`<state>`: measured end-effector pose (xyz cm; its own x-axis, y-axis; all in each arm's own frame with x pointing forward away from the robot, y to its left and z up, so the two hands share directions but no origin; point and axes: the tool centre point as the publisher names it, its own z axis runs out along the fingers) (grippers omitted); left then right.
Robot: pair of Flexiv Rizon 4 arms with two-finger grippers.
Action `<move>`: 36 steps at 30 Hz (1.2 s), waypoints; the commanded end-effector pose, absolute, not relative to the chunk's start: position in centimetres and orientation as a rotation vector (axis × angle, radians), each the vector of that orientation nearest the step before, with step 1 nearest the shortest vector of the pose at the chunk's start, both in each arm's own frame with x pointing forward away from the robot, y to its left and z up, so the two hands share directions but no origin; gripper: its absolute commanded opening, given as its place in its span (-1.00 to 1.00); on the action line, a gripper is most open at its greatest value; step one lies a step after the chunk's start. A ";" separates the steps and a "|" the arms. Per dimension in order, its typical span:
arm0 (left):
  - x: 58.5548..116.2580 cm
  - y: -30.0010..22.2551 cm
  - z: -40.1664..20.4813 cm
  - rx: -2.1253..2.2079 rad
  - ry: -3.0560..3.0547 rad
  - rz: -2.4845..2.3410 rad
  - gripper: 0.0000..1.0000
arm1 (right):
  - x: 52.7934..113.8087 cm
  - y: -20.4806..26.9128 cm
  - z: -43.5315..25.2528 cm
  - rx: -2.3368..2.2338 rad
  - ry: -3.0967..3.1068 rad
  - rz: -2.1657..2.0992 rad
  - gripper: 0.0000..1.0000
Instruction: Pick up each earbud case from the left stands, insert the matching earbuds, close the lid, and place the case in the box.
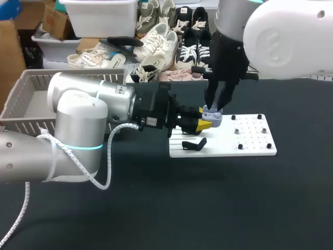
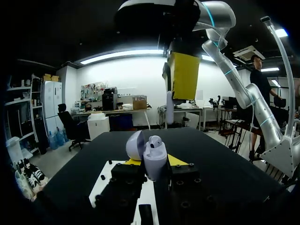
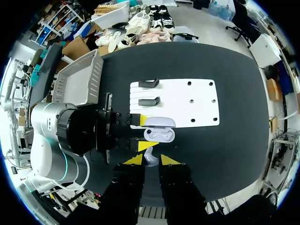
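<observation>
While my left gripper clamps the open lilac earbud case at the white board's eleven o'clock edge, my right gripper, at the case's twelve o'clock, pinches a white earbud, which I judge best lowered slowly and squarely into the case.

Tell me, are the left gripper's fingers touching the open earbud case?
Touching. The left wrist view shows the earbud case wedged between the left gripper's yellow-tipped fingers, one pressed against each side.
</observation>
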<state>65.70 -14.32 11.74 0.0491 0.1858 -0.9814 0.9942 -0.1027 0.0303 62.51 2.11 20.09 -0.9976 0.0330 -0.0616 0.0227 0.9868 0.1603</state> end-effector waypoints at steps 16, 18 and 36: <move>65.8 -14.3 11.7 1.442 1.267 -1.158 -1.00 | 63.4 2.6 19.7 -0.069 3.065 0.217 -1.00; 65.8 -14.3 11.7 1.442 1.267 -1.158 -1.00 | 63.5 2.8 19.6 -0.122 3.056 0.196 -1.00; 65.8 -14.3 11.7 1.442 1.267 -1.158 -1.00 | 64.4 3.0 18.7 -0.181 3.089 0.173 -1.00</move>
<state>65.70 -14.32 11.74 0.0491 0.1858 -0.9814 0.9943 -0.1027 0.0303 63.96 2.99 18.78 -0.9915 -0.1172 -0.0568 -0.1228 0.9867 0.1066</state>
